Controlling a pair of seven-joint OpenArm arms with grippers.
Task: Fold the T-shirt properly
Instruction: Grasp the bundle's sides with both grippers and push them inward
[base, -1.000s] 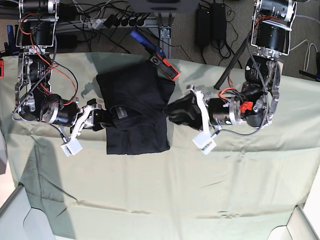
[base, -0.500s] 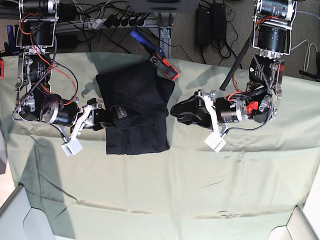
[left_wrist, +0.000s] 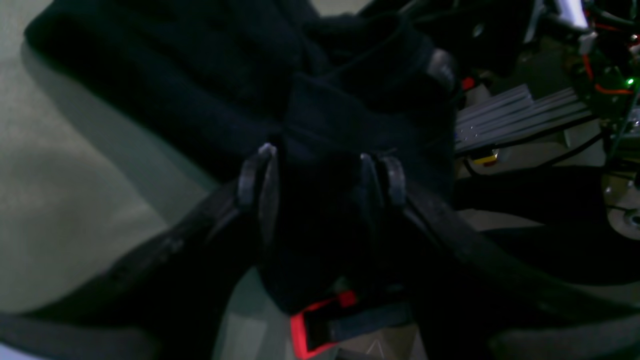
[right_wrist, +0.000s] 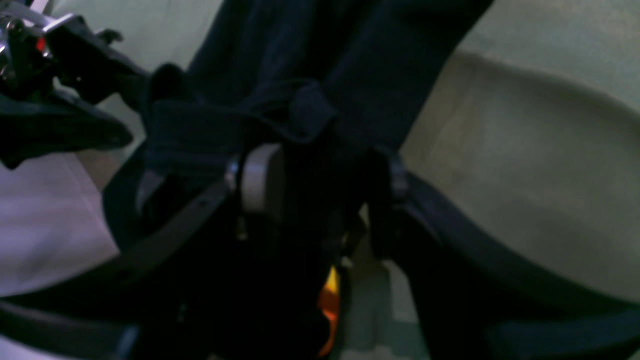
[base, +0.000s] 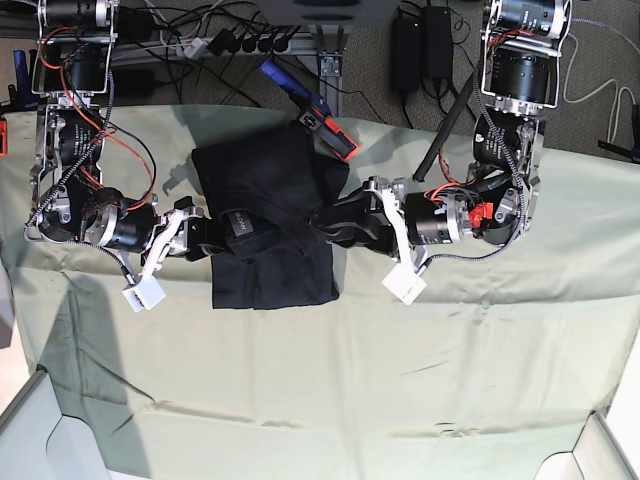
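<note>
The black T-shirt (base: 265, 200) lies folded into a narrow upright block on the pale green table cloth (base: 350, 380). My left gripper (base: 322, 222) is at the shirt's right edge. In the left wrist view (left_wrist: 321, 175) its fingers (left_wrist: 257, 180) are part open around a thick bunched fold of black cloth (left_wrist: 200, 75). My right gripper (base: 208, 240) is at the shirt's left edge. In the right wrist view (right_wrist: 320, 180) it is also part open around a thick fold of the shirt (right_wrist: 325, 50). A bit of orange print (right_wrist: 327, 300) shows below it.
A red and black tool (base: 328, 132) lies at the shirt's top right corner, at the table's back edge. Cables and power supplies sit behind the table. Pale bins stand at the front left (base: 30, 430) and front right (base: 605, 450) corners.
My left gripper backed a little right from the shirt, then moved left into its right edge. That edge looks much as before. My right gripper has stayed put.
</note>
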